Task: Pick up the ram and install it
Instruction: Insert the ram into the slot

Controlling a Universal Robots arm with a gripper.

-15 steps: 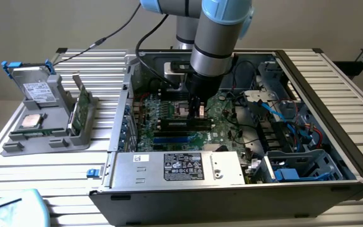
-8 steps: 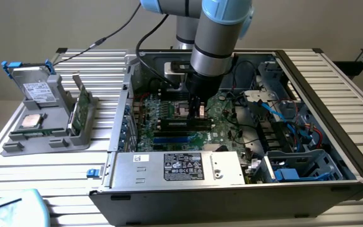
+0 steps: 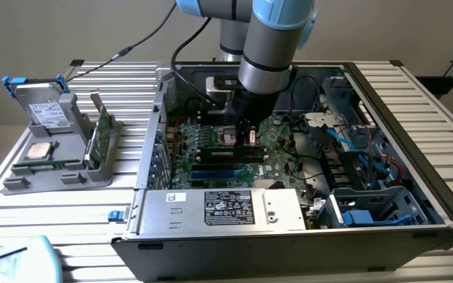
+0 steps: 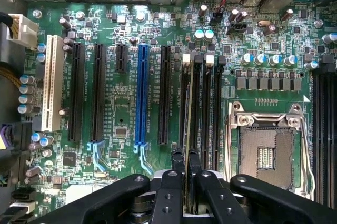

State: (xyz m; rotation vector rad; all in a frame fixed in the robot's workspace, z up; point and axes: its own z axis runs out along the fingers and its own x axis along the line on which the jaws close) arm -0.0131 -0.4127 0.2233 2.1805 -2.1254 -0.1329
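My gripper is shut on the ram, a thin dark-green stick seen edge-on between the two black fingers. The stick stands upright along a long black memory slot on the green motherboard, beside the open processor socket. Whether its lower edge touches the slot I cannot tell. In the exterior view the gripper reaches straight down into the open computer case, just above the black slots.
Three more black memory slots lie between the ram and the socket. Black, blue and white expansion slots line the board. A power supply sits at the case front. A grey holder with a green card stands outside, at the exterior view's left.
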